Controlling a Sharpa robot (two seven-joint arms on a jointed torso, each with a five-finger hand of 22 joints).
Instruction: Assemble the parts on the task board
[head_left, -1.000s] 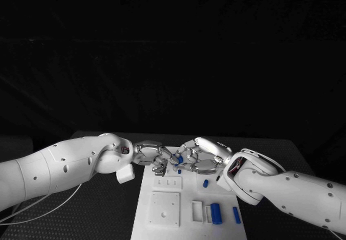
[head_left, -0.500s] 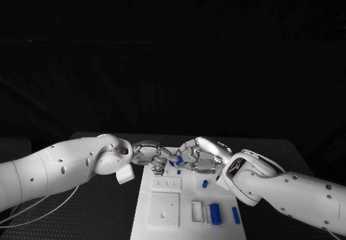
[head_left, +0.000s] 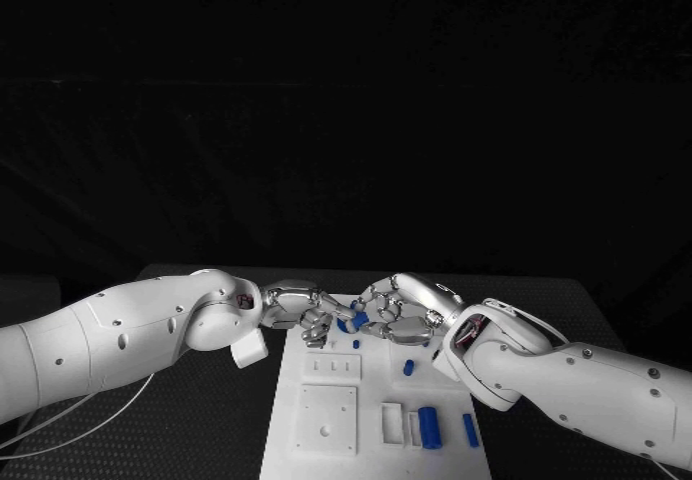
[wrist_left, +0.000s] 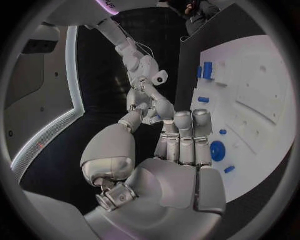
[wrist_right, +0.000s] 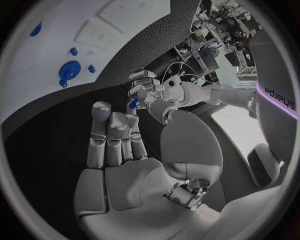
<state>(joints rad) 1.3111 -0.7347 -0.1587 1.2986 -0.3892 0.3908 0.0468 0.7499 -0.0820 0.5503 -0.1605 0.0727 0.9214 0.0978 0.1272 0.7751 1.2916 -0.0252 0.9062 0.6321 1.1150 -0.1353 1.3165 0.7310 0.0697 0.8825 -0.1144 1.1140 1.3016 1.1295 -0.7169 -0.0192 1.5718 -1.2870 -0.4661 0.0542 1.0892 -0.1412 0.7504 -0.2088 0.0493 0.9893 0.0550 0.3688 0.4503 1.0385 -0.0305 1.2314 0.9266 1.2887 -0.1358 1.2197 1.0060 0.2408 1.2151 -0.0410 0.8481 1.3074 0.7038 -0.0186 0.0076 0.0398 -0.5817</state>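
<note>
The white task board (head_left: 447, 400) lies lengthwise between my arms. Both hands hover close together over its far end: my left hand (head_left: 299, 305) and my right hand (head_left: 400, 310). In the right wrist view my left hand (wrist_right: 147, 89) pinches a small blue part (wrist_right: 133, 103) at its fingertips. My right hand (wrist_right: 125, 165) holds it too, between its thumb and index finger. A round blue disc (wrist_left: 217, 150) sits in the board's far end, under the hands, with two small blue pegs beside it. It shows as a blue patch (head_left: 351, 322) between the hands.
Two blue cylinders (head_left: 430, 427) (head_left: 472, 430) lie at the board's near right corner, and a small blue piece (head_left: 408, 367) lies mid-board. A square recess (head_left: 329, 415) and slotted blocks take up the near left. Black table mat (head_left: 188, 440) surrounds the board.
Both hands have crept slightly, staying close together over the far end of the board. Nothing was picked up or let go.
</note>
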